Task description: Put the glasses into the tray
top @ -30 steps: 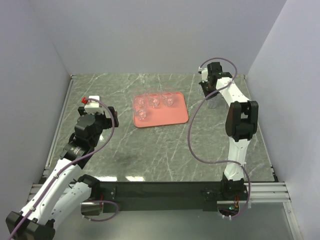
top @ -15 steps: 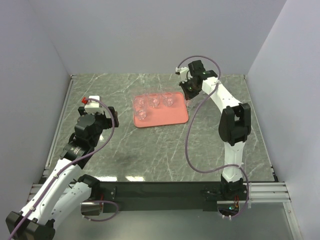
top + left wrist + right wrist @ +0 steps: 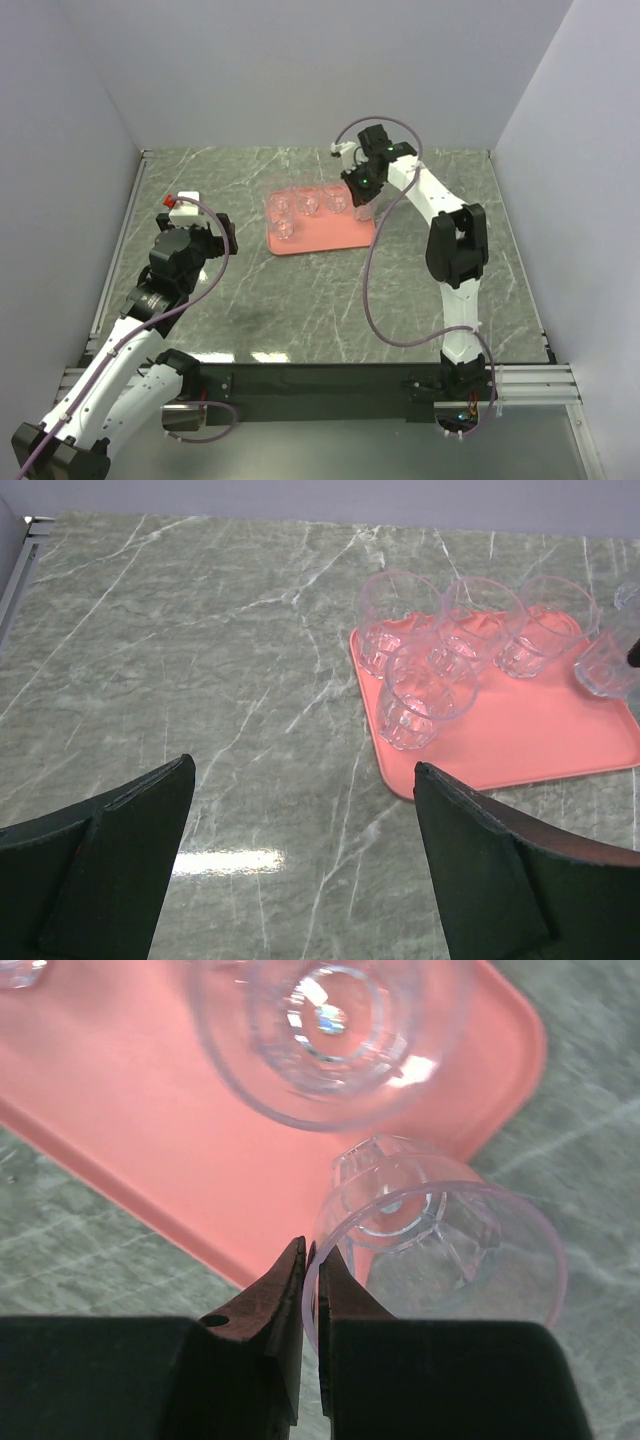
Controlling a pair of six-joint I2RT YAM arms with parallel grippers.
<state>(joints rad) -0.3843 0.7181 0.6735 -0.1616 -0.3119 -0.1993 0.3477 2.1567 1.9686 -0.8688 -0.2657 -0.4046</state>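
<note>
The salmon-pink tray [image 3: 330, 236] lies at the back middle of the marble table. Several clear glasses [image 3: 308, 201] stand upright on it, three in a row and one in front [image 3: 425, 695]. My right gripper [image 3: 362, 196] hangs over the tray's right edge, shut on the rim of another glass [image 3: 440, 1240], with one finger inside the wall and one outside. That held glass [image 3: 612, 665] hovers above the tray's [image 3: 120, 1110] corner, close beside a standing glass [image 3: 330, 1030]. My left gripper [image 3: 302, 770] is open over bare marble, left of and nearer than the tray [image 3: 540, 742], holding nothing.
Grey walls close in the table at the back and on both sides. A metal rail [image 3: 118, 250] runs along the table's left edge. The right arm's cable [image 3: 378, 290] loops over the table right of the tray.
My right arm has swung left from the table's back right, carrying the glass to just over the tray's right edge. The left arm has not moved.
</note>
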